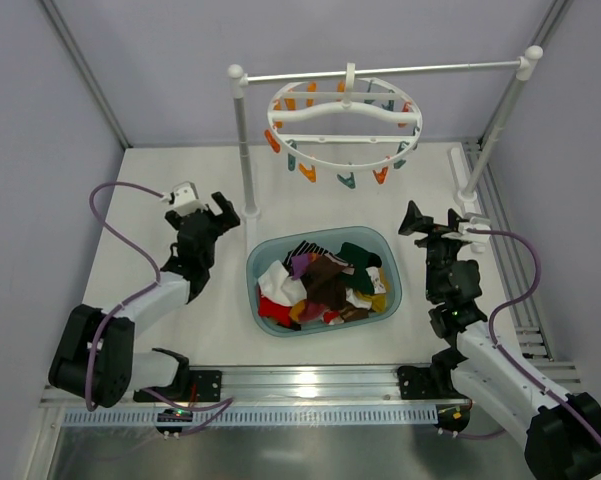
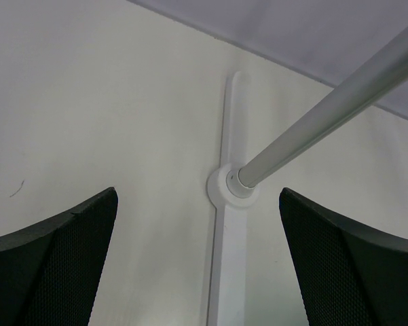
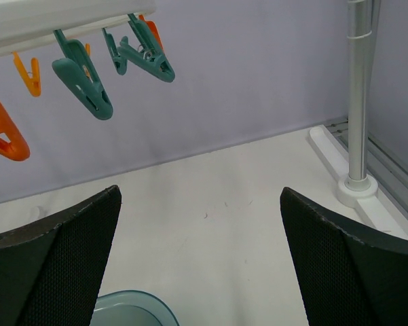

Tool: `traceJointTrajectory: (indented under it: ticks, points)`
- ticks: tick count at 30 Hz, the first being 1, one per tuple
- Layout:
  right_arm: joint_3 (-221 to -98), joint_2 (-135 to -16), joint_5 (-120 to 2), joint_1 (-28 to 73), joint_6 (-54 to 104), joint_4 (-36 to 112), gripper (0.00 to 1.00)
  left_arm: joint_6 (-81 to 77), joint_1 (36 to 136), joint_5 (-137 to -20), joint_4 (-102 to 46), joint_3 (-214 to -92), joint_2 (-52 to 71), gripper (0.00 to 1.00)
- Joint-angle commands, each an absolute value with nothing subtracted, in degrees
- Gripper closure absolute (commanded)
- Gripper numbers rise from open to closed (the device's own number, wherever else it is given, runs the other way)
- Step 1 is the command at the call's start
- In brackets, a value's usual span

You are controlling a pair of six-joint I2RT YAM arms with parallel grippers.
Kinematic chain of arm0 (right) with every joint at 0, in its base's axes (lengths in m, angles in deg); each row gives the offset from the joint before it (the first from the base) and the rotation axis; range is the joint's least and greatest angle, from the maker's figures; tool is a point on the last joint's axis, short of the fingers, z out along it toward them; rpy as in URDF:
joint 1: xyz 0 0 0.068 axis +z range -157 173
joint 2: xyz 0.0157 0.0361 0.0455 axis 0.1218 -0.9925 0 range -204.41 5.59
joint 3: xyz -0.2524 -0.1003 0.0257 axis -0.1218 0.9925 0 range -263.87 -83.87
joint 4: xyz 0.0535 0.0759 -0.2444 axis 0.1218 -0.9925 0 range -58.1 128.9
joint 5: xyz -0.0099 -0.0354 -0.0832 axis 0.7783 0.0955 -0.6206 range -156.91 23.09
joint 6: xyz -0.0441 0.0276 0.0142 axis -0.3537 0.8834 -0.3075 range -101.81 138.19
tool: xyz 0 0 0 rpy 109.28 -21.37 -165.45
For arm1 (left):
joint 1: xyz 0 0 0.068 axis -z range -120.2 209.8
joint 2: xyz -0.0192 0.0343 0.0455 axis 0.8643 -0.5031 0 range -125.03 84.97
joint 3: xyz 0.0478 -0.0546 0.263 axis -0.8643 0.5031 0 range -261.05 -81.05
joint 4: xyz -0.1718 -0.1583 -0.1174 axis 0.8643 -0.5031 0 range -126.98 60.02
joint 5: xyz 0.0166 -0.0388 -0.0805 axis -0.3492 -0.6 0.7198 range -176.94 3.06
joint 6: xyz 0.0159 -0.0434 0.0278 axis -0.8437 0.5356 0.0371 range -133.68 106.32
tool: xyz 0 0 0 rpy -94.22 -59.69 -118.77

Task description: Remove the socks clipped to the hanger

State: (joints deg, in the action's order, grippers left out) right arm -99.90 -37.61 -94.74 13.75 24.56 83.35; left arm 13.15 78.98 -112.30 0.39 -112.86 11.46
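Set wide open and holding nothing: left gripper (image 1: pixel 223 208), right gripper (image 1: pixel 430 218).
Parked raised at either side of the basin (image 1: pixel 252 276). Piled loose inside it: the socks (image 1: pixel 325 282), well apart from the hanger (image 1: pixel 332 117) hung on the rail (image 1: pixel 430 68) behind. No sock seen on any visible clip (image 3: pixel 81 78). Judged complete or nearly so; nothing evidently left to unclip.

Top external view, high at the near edge, looking down on the whole worktop (image 1: pixel 180 180), left wrist view close on the left post foot (image 2: pixel 232 185), right wrist view facing the back wall (image 3: pixel 258 68), right post (image 3: pixel 358 102) and hanger (image 3: pixel 47 22), all shared with the top view.
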Motion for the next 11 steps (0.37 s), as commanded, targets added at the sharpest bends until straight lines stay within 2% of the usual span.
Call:
traceJointTrajectory:
  ticks: [1, 11]
  points:
    - [-99.7, -36.8, -94.2, 13.5, 25.7, 84.8, 0.02, 11.5, 79.4, -113.1, 1.1, -113.6, 13.3, 0.00]
    - [-99.7, -36.6, -94.1, 13.4, 25.8, 84.6, 0.02, 11.2, 79.7, -114.4, 3.3, -112.1, 13.9, 0.00]
